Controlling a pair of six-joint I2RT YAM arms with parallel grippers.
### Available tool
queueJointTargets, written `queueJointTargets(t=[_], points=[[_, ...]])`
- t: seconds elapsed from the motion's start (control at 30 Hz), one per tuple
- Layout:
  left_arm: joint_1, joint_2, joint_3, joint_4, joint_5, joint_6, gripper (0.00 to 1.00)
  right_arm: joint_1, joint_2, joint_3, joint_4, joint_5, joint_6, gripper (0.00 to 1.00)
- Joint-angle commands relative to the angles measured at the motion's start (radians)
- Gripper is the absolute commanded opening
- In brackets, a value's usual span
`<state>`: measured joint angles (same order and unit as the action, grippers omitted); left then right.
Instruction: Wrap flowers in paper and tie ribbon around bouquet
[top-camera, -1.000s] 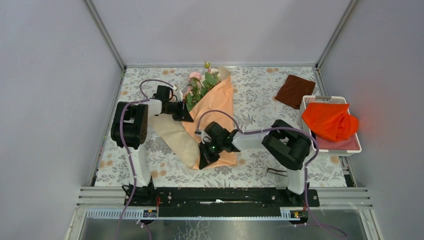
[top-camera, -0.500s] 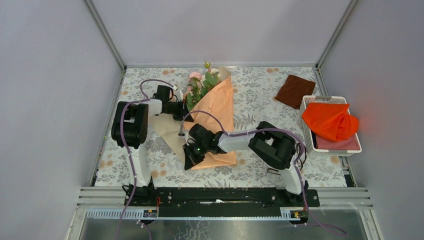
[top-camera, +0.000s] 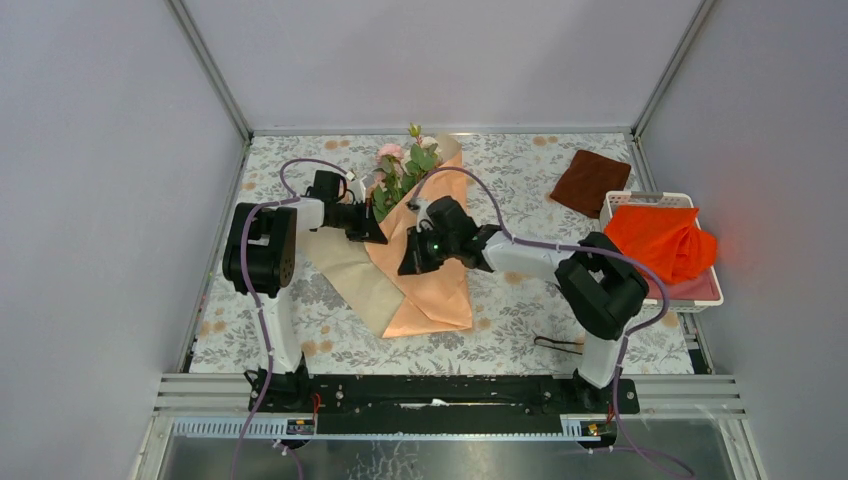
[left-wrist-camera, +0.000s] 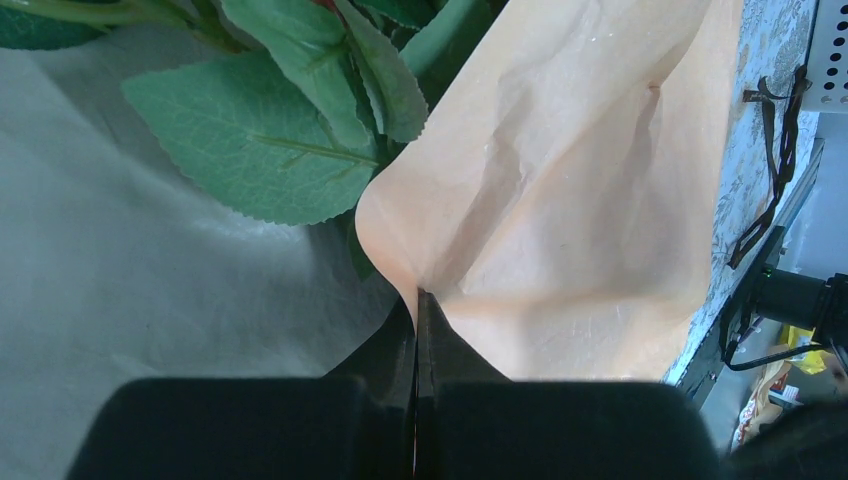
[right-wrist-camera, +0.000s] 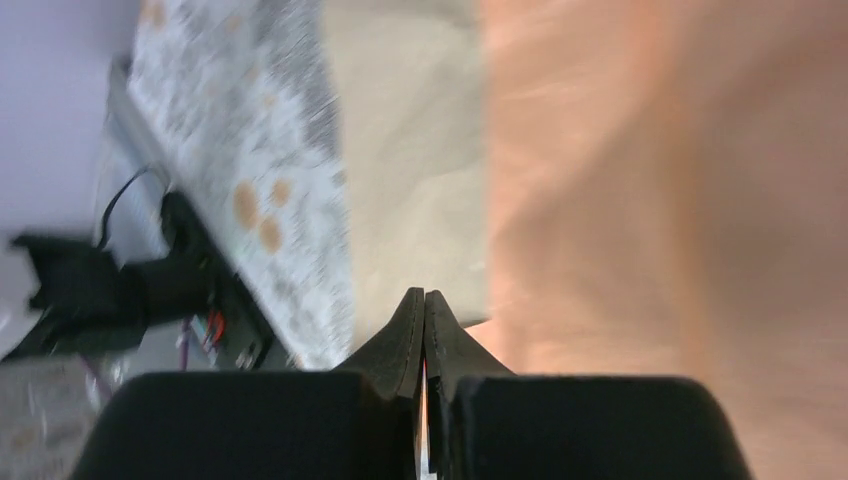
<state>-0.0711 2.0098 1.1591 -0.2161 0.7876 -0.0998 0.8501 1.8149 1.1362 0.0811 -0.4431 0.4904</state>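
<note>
Where folded over the flowers (top-camera: 398, 172), paper (top-camera: 440, 292) peach, creased, tan reverse showing.

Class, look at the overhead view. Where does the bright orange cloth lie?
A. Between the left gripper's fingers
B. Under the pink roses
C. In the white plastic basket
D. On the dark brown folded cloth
C: the bright orange cloth sits inside the white plastic basket on the right, apart from the dark brown folded cloth beside it.
</note>
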Motion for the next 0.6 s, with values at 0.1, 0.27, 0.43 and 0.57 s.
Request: queueJointTargets(t=[0.1,0.27,0.43,0.57], points=[[0.006,0.016,0.012,-0.010,-0.063,0.042,0.21,-0.054,0.174,0.066,-0.003,0.163,0.029,0.00],[0.051,-0.061,0.099,-0.170,-0.048,0.168,0.54,-0.054,0.242,0.077,-0.125,0.260,0.067,0.00],[0.222,-0.195,0.082,-0.232,-0.106,0.183,0.70,-0.054,0.232,0.013,-0.046,0.243,0.099,0.00],[0.354,-0.260,-0.023,-0.169,-0.226,0.131,0.77,-0.053,0.233,-0.002,-0.007,0.226,0.103,0.00]])
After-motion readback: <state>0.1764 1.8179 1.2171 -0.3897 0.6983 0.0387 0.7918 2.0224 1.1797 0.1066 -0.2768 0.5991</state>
